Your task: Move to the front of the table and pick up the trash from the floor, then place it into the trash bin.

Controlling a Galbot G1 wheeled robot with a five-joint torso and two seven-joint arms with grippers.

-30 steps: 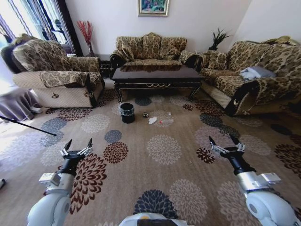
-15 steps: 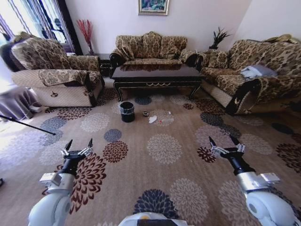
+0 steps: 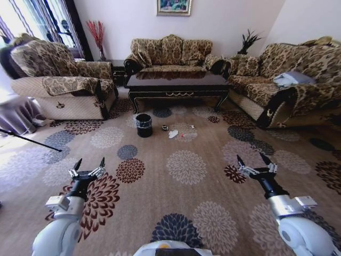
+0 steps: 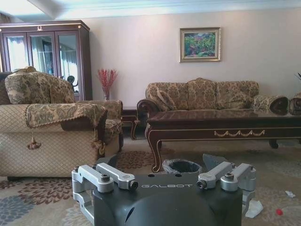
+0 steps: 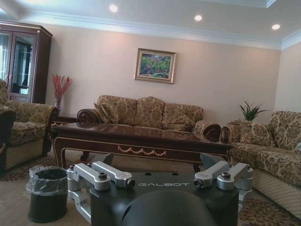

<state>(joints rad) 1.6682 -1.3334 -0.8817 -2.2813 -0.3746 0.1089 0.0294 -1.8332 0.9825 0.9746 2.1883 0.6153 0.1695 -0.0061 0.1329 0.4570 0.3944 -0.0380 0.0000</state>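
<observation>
Left hand [image 3: 88, 166] and right hand [image 3: 254, 163] open, far from trash [image 3: 173, 134].

Overall light: I am seeing a bright, unevenly lit room.
Daylight: it is pouring in from the window [image 3: 24, 18] on the robot's left, washing the carpet [image 3: 21, 154] there pale.
Ceiling lights: three recessed spots [image 5: 198, 18] are glowing in the right wrist view.
Glare: the table [image 3: 176, 81] top is reflecting the sofa behind it.
Distortion: the head view is bowing outward, bending walls and sofas at the edges.
Sharpness: the wrist views are looking soft and slightly hazy.
</observation>
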